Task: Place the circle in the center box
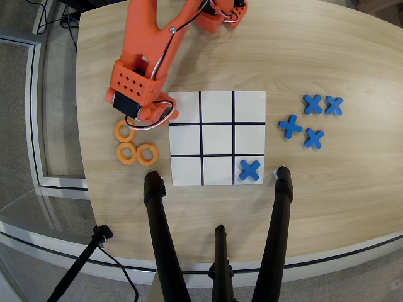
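Circle is lying flat on the bench, just left of the white board in the overhead view. It is hiding under the gripper, beside the three orange rings I am seeing there; the lower two rings are sitting just below the top one, touching each other. I am picking the hidden one bc the arm is closest to it.

Arm is hanging over that spot rn. The fingers are mostly hiding under the orange wrist block, w/ a white wire looping around them, so I cannot tell if they are open or closed. I am not seeing any ring held in them.

I am guessing the ring is light, hard plastic. It is prob a bit slippery and thin, so it is sitting low on the bench. It is not looking like something that breaks easy. I am thinking the best hold is one finger going into the hole and one outside, pinching the wall of the ring. Squeezing across the whole ring could work too, but it may pop out sideways.

Center box is looking empty. One blue X is sitting in the bottom right box. Four more blue X pieces are lying on the bench, right of the board, well apart from the rings.
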Action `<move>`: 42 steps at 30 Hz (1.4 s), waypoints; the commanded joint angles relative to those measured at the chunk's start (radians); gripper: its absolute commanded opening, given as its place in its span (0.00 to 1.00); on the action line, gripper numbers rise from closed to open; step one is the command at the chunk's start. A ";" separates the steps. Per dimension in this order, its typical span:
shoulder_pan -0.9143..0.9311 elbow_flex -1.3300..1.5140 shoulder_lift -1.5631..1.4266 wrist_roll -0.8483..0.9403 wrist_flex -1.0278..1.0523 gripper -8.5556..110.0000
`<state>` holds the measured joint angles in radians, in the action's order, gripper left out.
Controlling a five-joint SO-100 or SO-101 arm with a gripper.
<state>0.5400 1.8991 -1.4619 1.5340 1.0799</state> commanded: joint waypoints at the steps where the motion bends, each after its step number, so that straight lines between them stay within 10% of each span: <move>1: -0.009 0.014 -0.055 0.000 -0.003 0.19; 19: -0.015 0.166 -0.074 0.002 -0.216 0.08; 29: -0.069 0.005 -0.255 -0.064 0.048 0.07; 42: -0.468 0.086 -0.640 -0.087 0.155 0.07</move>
<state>0.1672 1.9727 -2.0356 1.4557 1.2118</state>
